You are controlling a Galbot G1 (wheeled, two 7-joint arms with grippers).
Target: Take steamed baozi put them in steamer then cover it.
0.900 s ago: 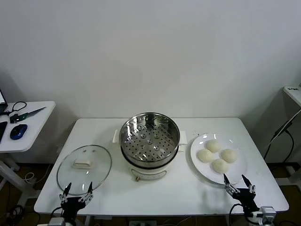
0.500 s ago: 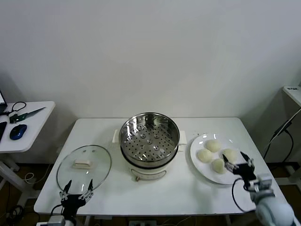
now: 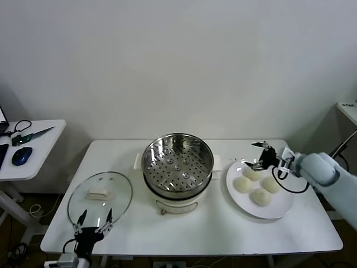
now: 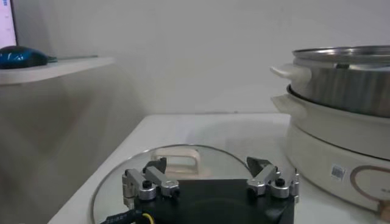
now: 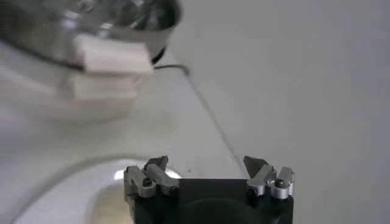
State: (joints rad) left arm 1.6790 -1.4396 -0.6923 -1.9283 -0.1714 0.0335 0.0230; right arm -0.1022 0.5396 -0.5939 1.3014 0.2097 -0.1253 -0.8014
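Observation:
The steamer (image 3: 177,167), a shiny steel pot with a perforated tray on a cream base, stands uncovered at the table's middle. Its cover (image 3: 100,195), a clear glass lid with a cream handle (image 3: 98,194), lies flat to the left. Several steamed baozi (image 3: 252,173) rest on a white plate (image 3: 279,207) to the right. My right gripper (image 3: 257,156) hovers open over the plate's far edge, just above the rear bun, holding nothing. My left gripper (image 3: 93,219) is open at the table's front edge, just short of the cover (image 4: 177,167). The steamer (image 4: 341,109) rises beside it.
A side table (image 3: 33,145) at the far left carries a blue mouse (image 3: 21,156) and cables. Another white surface (image 3: 348,109) juts in at the far right. In the right wrist view the steamer's side handle (image 5: 113,58) sits beyond the open right gripper (image 5: 206,163).
My right arm rose from the table's front right edge and swung over the plate to its far side, facing the steamer. The left gripper barely moved.

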